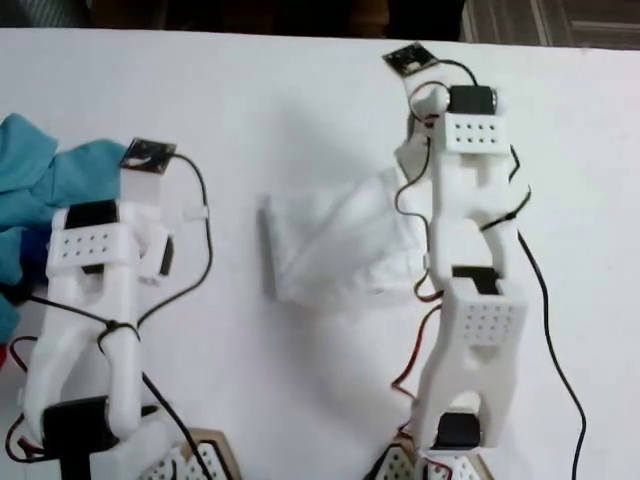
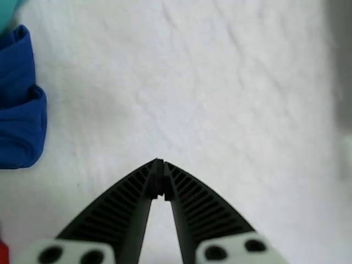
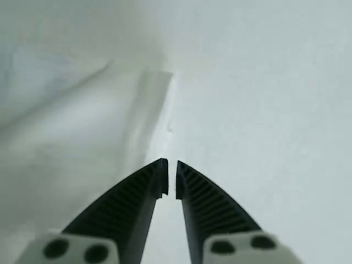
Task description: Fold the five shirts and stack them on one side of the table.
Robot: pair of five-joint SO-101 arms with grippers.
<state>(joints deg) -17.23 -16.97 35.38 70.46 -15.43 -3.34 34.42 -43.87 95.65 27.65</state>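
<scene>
A white shirt (image 1: pixel 340 245) lies partly folded and rumpled in the middle of the white table (image 1: pixel 250 90). At the table's left edge is a heap of other shirts, with a teal one (image 1: pixel 45 170) on top. A blue shirt (image 2: pixel 19 104) from that heap lies beside my left gripper (image 2: pixel 160 165), which is shut with nothing in it over bare table. My right gripper (image 3: pixel 171 168) is shut to a thin slit and holds nothing. It hovers just off the white shirt's folded edge (image 3: pixel 148 104). The right arm (image 1: pixel 470 135) stands at the shirt's far right corner, and the left arm (image 1: pixel 95 250) stands beside the heap.
Black cables (image 1: pixel 205 240) trail from both arms across the table. A bit of red cloth (image 1: pixel 6 355) shows at the left edge under the heap. Bare table lies beyond the white shirt and to the right of the right arm.
</scene>
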